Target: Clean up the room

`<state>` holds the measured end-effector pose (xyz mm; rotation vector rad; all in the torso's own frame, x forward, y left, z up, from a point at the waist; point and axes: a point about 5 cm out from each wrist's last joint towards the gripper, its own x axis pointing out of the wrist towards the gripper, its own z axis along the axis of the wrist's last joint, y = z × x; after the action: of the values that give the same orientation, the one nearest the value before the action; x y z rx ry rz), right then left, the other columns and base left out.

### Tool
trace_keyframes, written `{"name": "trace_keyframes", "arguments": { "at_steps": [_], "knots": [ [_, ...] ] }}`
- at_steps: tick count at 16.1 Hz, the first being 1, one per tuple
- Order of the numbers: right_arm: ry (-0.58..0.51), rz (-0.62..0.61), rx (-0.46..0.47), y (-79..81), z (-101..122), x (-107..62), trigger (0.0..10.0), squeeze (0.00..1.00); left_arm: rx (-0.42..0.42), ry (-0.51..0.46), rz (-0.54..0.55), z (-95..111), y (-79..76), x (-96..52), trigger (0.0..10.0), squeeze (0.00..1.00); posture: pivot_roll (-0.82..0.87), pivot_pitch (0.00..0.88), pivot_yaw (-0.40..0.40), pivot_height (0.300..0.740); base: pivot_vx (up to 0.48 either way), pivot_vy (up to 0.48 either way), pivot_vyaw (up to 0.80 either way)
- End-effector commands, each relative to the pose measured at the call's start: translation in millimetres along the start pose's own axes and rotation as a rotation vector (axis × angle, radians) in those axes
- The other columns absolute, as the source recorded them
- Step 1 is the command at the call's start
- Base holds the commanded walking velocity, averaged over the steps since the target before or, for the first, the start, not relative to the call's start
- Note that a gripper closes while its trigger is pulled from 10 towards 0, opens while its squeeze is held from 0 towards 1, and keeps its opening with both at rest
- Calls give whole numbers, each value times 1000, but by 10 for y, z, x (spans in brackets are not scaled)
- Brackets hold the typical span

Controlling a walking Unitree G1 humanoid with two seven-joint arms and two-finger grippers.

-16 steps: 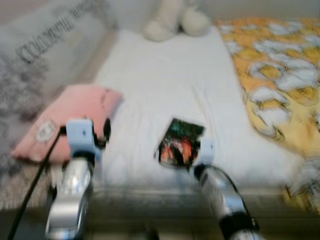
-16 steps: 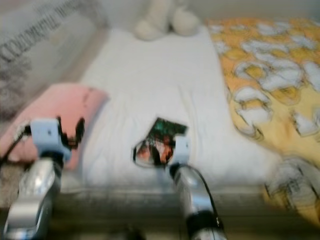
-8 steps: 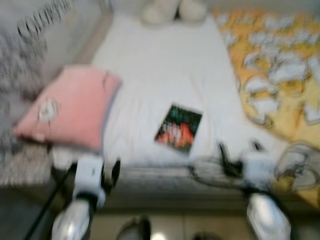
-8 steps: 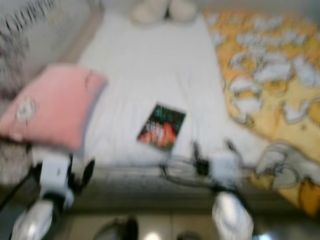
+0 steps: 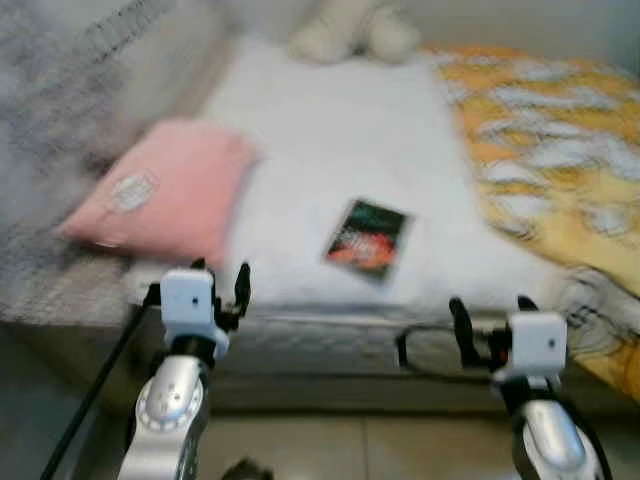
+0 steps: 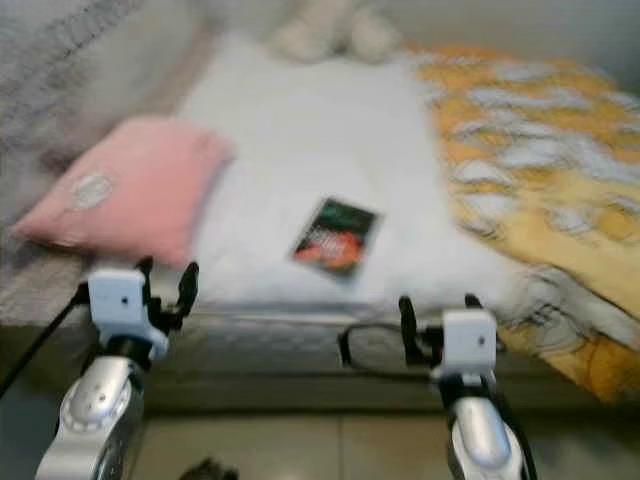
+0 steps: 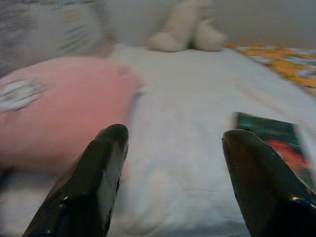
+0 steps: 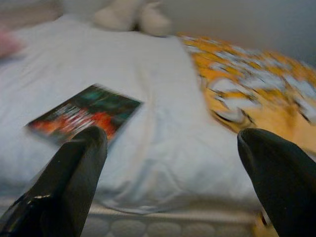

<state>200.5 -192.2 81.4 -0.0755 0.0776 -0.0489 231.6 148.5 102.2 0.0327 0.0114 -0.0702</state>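
A book [image 5: 367,238] with a dark, red-and-green cover lies flat on the bed's [image 5: 340,150] white sheet, ahead of and between the two jaws. A pink pillow [image 5: 165,190] rests ahead of the left gripper [image 5: 220,290], a yellow patterned blanket [image 5: 540,140] ahead of the right gripper [image 5: 490,325]. A plush toy [image 5: 355,35] sits at the far end. Both jaws are released, spread wide, holding nothing, short of the bed's edge.

soft pink cloth pillow [image 5: 160,190], glossy book [image 5: 368,238], matt white sheet [image 5: 340,140]
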Motion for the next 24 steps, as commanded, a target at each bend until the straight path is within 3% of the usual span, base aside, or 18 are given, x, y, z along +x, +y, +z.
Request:
{"name": "trace_keyframes", "arguments": {
  "at_steps": [1, 4, 7, 10, 14, 20, 22, 23, 24],
  "knots": [
    [63, -4, 66, -34, -109, -2, 10000, 0, 11, 16, -13, -30, -92, 31, 10000, 0, -152, 0, 6, 740, 0, 0, 0],
    [101, -17, 62, -78, -198, -61, 10000, 0, -14, 3, -25, 5, -64, 76, 10000, 0, -149, 0, 12, 740, 0, 0, 0],
    [97, -1, 42, -65, -228, -30, 10000, 0, -8, -4, 15, 29, -15, 93, 10000, 0, -138, 0, 22, 740, 480, 0, 0],
    [102, 13, 42, -60, -254, 57, 10000, 0, -86, -2, 96, 84, 75, 194, 10000, 0, -131, 0, 17, 740, 480, 0, 0],
    [65, 44, 25, -67, -181, 183, 10000, 0, -59, -3, 82, 53, 50, 184, 10000, 0, -130, 0, 9, 740, 480, 0, 0],
    [19, 112, 17, 64, -62, 340, 10000, 0, -55, 7, 80, 13, 20, 217, 10000, 0, -121, 0, 1, 740, 480, 0, 0],
    [18, 112, 12, 53, -57, 324, 10000, 0, -42, 97, 57, -99, 12, 336, 10000, 0, -120, 0, 2, 740, 0, 0, 0],
    [26, 110, 3, 53, -77, 291, 10000, 0, -87, 270, 11, -339, 21, 482, 10000, 0, -125, 0, -4, 740, 0, 0, 0],
    [31, 111, -1, 60, -86, 281, 10000, 0, -90, 338, -22, -445, 17, 534, 10000, 0, -134, 0, -8, 740, 0, 0, 0]
  ]
}}
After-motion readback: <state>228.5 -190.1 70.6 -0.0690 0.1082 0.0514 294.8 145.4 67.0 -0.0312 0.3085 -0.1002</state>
